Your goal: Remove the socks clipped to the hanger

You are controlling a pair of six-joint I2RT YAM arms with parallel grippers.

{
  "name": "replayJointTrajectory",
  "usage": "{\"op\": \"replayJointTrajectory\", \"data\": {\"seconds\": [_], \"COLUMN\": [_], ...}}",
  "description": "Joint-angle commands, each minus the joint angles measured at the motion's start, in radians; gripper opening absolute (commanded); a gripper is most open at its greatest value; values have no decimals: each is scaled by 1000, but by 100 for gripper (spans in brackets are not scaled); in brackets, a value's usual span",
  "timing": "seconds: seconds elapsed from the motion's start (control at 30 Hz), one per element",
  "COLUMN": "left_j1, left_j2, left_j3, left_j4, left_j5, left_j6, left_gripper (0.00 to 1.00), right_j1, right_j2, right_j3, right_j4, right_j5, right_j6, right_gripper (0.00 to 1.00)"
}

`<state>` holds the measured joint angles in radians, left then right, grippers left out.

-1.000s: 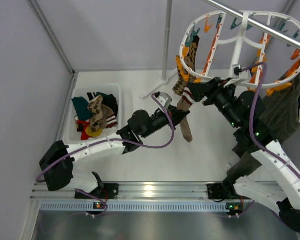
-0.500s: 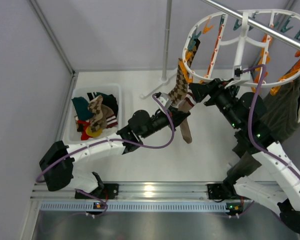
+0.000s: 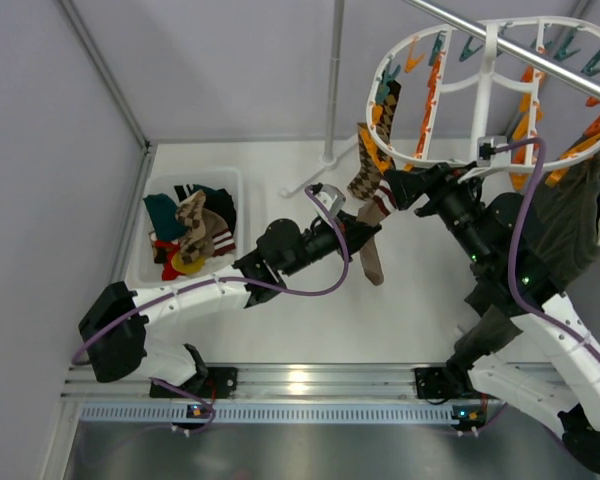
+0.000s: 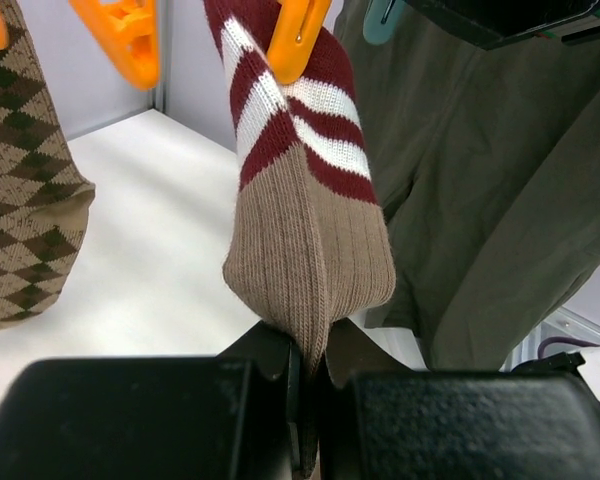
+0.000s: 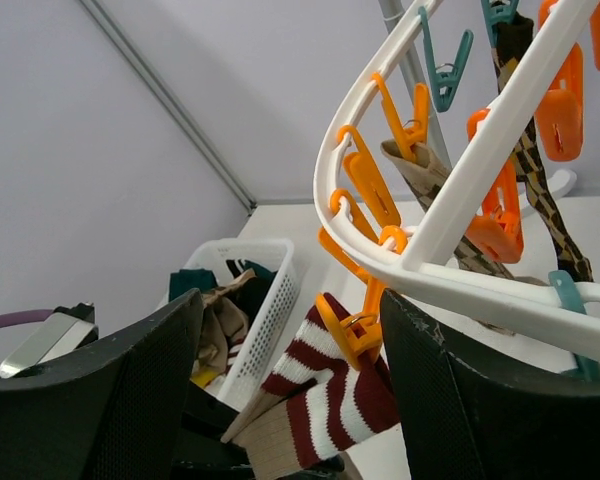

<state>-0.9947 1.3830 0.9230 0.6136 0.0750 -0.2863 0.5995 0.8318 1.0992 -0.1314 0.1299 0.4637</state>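
While the hanger (image 5: pixel 480 160) hangs on the metal rail (image 3: pixel 500 40), the left fingers (image 4: pixel 265 350) grip the striped sock (image 4: pixel 300 230) from below.
The left fingers are closed tight on the tan middle of this sock, which hangs from an orange clip (image 4: pixel 295 40) at the left rim of the hanger, above the tabletop (image 3: pixel 280 320). The right fingers (image 5: pixel 130 400) stand wide apart, one on each side of that clip, and hold nothing; whether they touch it I cannot tell. An argyle sock (image 4: pixel 25 200) is clipped just beside. More socks lie in the white basket (image 5: pixel 265 310).
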Motion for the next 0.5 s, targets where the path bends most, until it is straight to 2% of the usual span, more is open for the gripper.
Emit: {"op": "replayJointTrajectory", "data": {"seconds": [0.0, 0.3, 0.47], "left_j1": [-1, 1, -1], "left_j2": [-29, -22, -22], "left_j3": [42, 43, 46], "left_j4": [23, 23, 23], "left_j5": [11, 19, 40], "left_j6": [-10, -16, -25], "left_gripper": [0, 0, 0], "right_j1": [10, 10, 10], "right_j2": [-19, -57, 6], "right_j3": [-2, -25, -21], "right_j4": [-13, -11, 24], "right_j5": [5, -13, -44], "right_j6": [-19, -17, -25], "right_gripper": [69, 72, 72]}}
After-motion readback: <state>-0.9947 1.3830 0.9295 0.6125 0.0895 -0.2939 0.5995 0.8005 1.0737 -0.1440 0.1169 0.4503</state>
